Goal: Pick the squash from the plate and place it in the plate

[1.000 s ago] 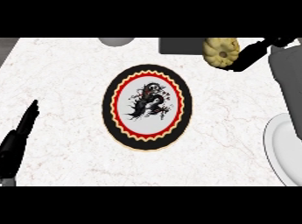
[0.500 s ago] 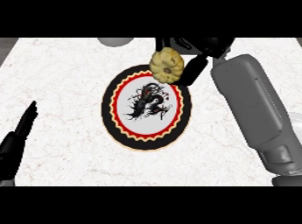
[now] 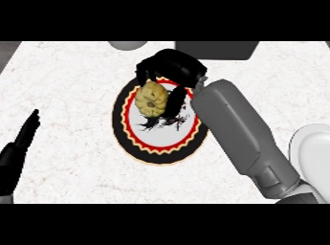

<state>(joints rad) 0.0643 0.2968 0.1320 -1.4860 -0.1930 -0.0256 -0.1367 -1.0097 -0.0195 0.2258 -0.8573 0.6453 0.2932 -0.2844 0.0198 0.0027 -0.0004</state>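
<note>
A tan, ribbed squash (image 3: 152, 97) hangs over the upper left part of the patterned plate (image 3: 155, 146), which has a black scalloped rim, a red ring and a dark figure on white. My right hand (image 3: 171, 67) is curled over the squash from above and holds it; its grey forearm (image 3: 241, 136) crosses the plate's right side. Whether the squash touches the plate I cannot tell. At the lower left my left hand (image 3: 12, 155) rests open on the counter, fingers straight.
A plain white plate (image 3: 323, 158) lies at the right edge, partly cut off. A grey round object (image 3: 127, 45) and a dark grey box (image 3: 217, 49) sit at the counter's far edge. The counter top is white marble.
My right hand has carried the squash from the far right of the counter leftward and nearer, to above the patterned plate. The left hand has stayed still.
</note>
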